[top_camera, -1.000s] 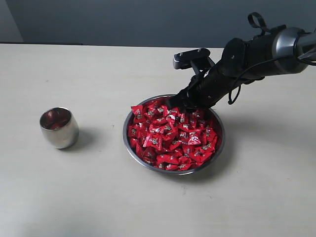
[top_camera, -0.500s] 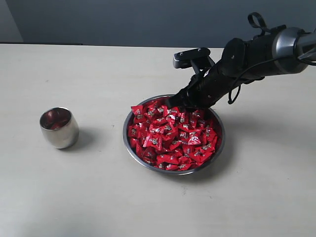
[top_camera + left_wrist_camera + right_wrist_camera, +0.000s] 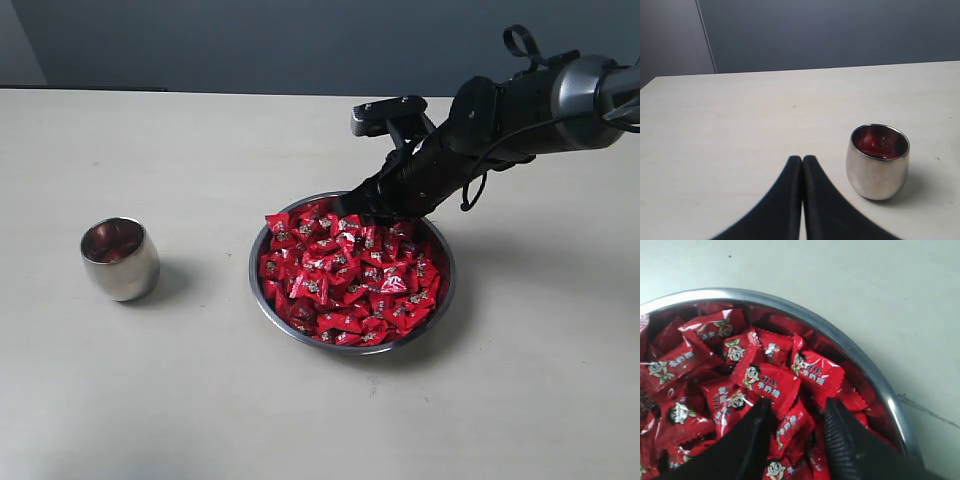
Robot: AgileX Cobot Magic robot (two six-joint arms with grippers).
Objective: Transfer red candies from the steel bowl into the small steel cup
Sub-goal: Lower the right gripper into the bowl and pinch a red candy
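On a pale tabletop (image 3: 150,400) I see the steel bowl (image 3: 251,268) right of the middle, heaped with the red candies (image 3: 345,270). Well apart to its left stands the small steel cup (image 3: 120,260), upright, with red showing inside.

My right gripper (image 3: 365,210) reaches in from the right on a black arm and sits at the far edge of the bowl, its tips down among the candies. Its wrist view shows the 2 black fingers (image 3: 747,440) standing apart with 1 candy (image 3: 792,427) between them. It is not pinched, only lying there.

My left gripper (image 3: 802,159) is closed and empty, fingers pressed together, well above the tabletop with the cup ahead of it.
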